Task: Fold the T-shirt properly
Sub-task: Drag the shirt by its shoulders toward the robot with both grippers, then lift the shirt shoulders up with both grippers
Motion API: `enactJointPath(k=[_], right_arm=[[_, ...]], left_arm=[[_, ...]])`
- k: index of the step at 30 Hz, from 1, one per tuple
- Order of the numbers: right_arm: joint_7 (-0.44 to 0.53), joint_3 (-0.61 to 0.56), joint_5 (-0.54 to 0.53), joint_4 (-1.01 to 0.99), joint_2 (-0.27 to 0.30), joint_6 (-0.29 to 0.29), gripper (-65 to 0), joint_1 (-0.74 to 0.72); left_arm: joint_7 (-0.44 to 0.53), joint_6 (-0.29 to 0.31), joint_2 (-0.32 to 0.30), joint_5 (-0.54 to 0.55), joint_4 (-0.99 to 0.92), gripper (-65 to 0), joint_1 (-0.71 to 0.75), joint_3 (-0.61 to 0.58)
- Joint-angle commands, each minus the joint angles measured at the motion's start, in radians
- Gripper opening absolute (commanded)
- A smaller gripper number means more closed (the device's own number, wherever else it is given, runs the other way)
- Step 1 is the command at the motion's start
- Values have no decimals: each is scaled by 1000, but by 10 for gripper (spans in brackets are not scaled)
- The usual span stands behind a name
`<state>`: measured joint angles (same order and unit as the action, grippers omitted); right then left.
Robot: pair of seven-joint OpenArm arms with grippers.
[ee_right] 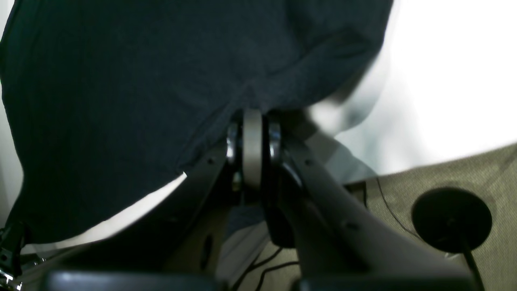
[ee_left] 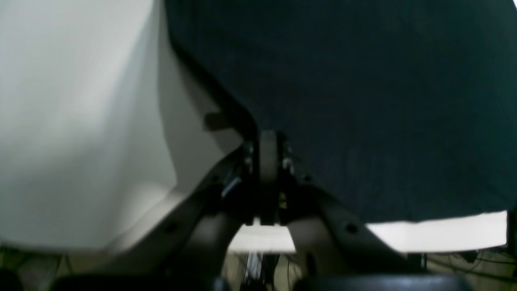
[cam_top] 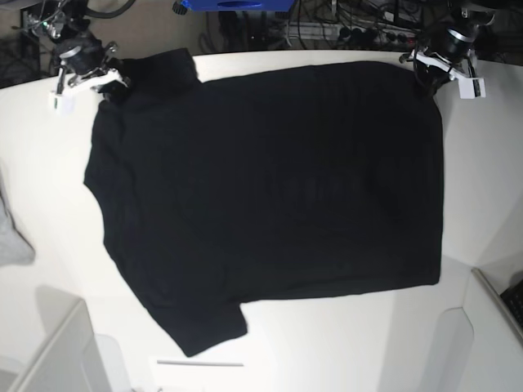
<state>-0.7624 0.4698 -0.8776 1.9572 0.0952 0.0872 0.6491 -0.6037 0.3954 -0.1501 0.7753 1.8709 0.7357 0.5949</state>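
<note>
The black T-shirt (cam_top: 270, 188) lies spread flat on the white table (cam_top: 343, 343), plain black side up. One sleeve points to the far left and the other to the near side. My left gripper (cam_top: 431, 72) is shut on the shirt's far right corner. In the left wrist view the gripper (ee_left: 268, 137) pinches the cloth edge (ee_left: 363, 101). My right gripper (cam_top: 113, 83) is shut on the far left part by the sleeve. In the right wrist view the gripper (ee_right: 252, 115) holds the dark cloth (ee_right: 121, 81).
A light grey cloth (cam_top: 11, 237) lies at the left table edge. White raised panels stand at the near left (cam_top: 49, 351) and near right (cam_top: 482, 327). Cables and equipment (cam_top: 327, 28) lie behind the table's far edge.
</note>
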Motion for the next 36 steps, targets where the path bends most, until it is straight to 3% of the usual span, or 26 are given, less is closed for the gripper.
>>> enactJointPath(k=[1,8,11,14,16,26,31,36], right_arm=[[13,5,-10,18,8,4,-650,-5],[11,7,-10,18,8,1,-650,-58],[11,7,-10,18,10,0,-650,-79],[-19,7,-10,18,10,0,-650,-110],[-55,8,-10,18,10,0,-650,-144],[-193,8,-7,12,10,-4,-650,-302],[-197,0,-7,-3,10,-56,-650,-351],[-199,-1,-7,-28,10,-65,-650,-392]], left_arm=[[15,6,-7,14,20,-650,8,9],[15,4,-6,19,23,-650,-14,9],[15,3,-12,120,23,-650,-15,9],[15,-68,-13,174,23,-650,-21,9],[15,-91,-13,171,23,-650,-41,9],[15,-97,-13,171,16,-650,-80,9],[15,-175,-13,169,6,-650,-124,9],[15,-189,-15,169,8,-650,-160,7]])
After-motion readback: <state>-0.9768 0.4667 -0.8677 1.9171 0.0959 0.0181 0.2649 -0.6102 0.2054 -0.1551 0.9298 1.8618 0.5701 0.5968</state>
